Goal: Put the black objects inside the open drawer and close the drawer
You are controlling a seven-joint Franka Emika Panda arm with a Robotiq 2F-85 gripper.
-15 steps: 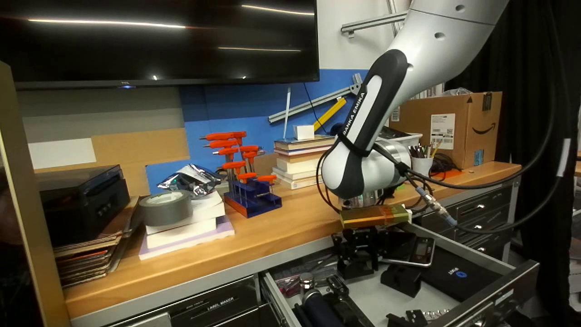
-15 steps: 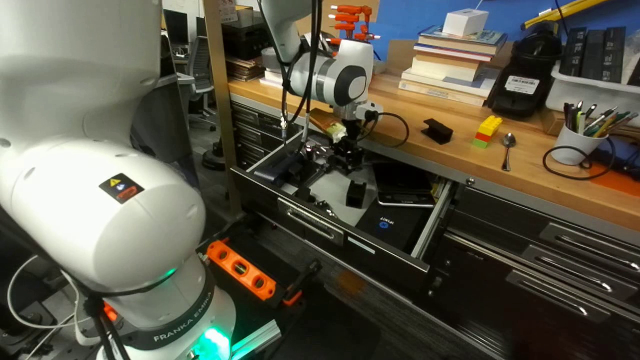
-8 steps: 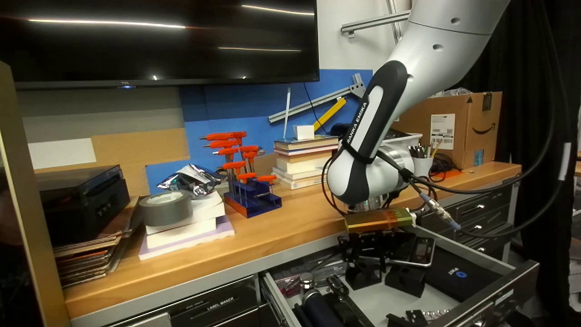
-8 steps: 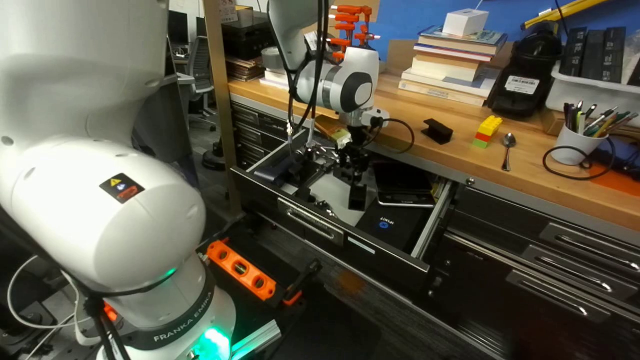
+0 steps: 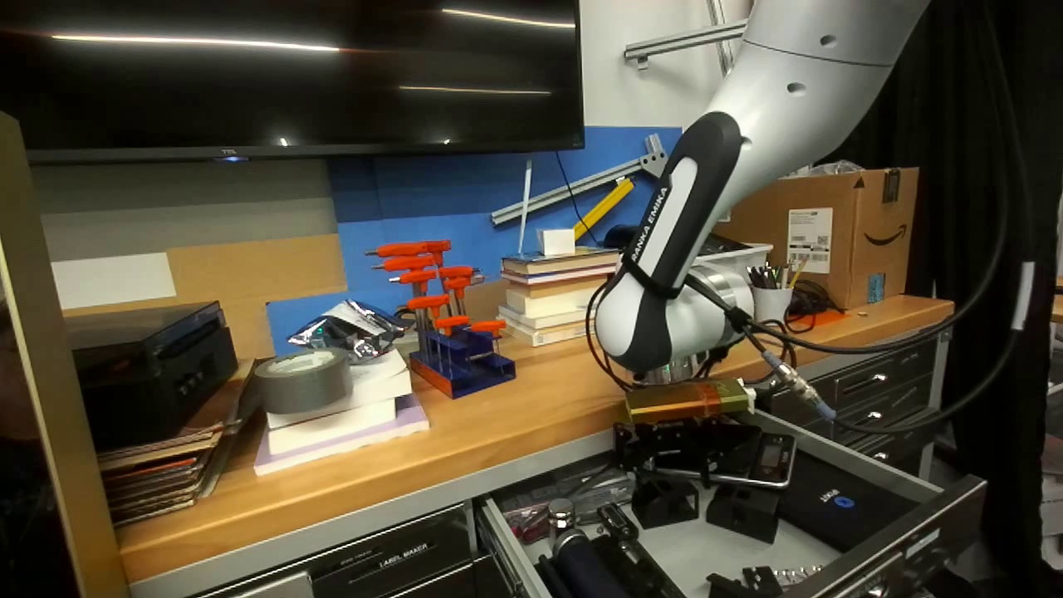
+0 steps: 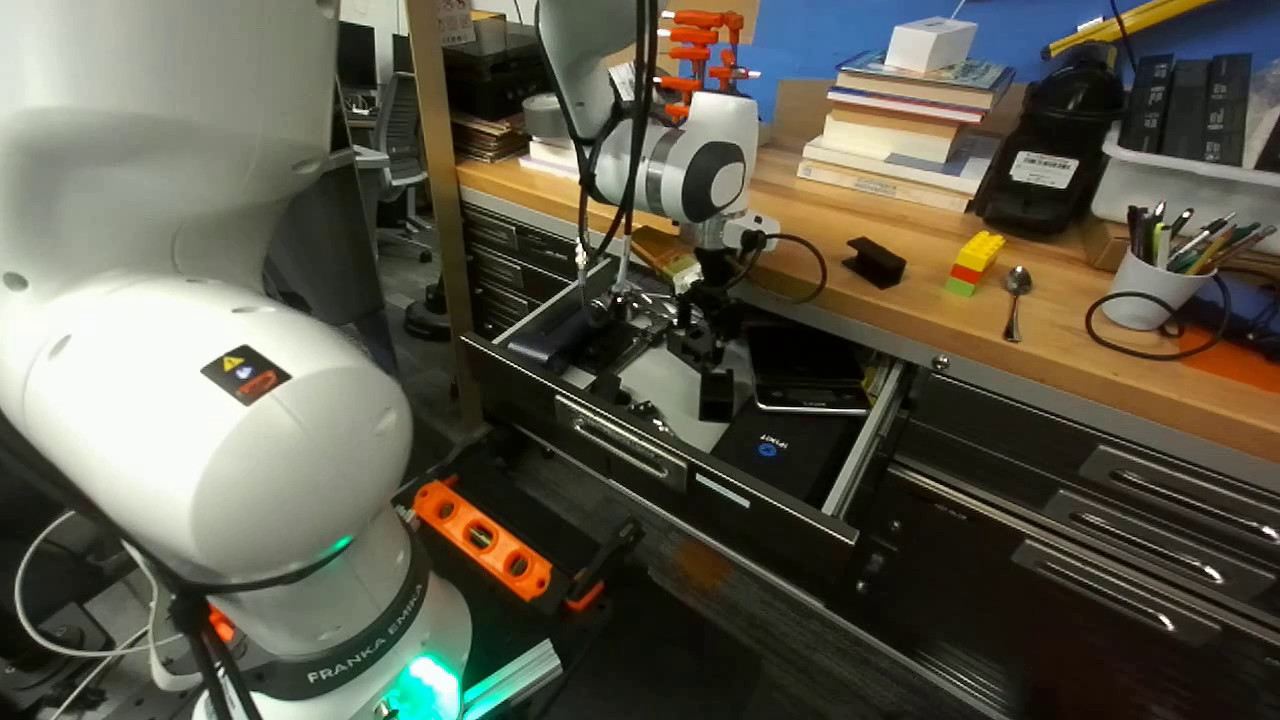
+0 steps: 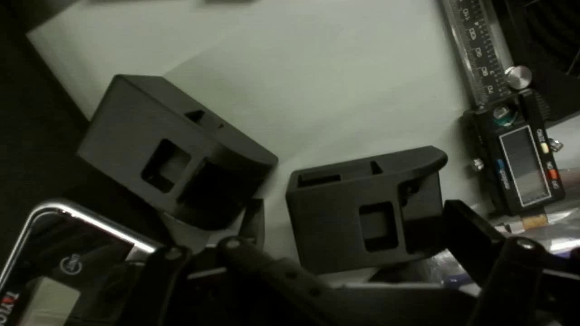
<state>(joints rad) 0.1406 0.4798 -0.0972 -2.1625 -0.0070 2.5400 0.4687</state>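
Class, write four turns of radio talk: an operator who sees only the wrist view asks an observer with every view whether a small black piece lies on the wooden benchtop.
Operator: My wrist view looks into the drawer. Anything small and black up on the benchtop?
Observer: Yes: in an exterior view, a small black piece lies there.
Operator: What else sits near it?
Observer: A toy-brick stack, yellow on top, between the piece and a spoon.

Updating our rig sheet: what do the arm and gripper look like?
Arm: glossy white, rounded, black trim, FRANKA EMIKA lettering, dark warning label, black cables outside, green base light. Gripper: black, two jointed fingers, gold block above.
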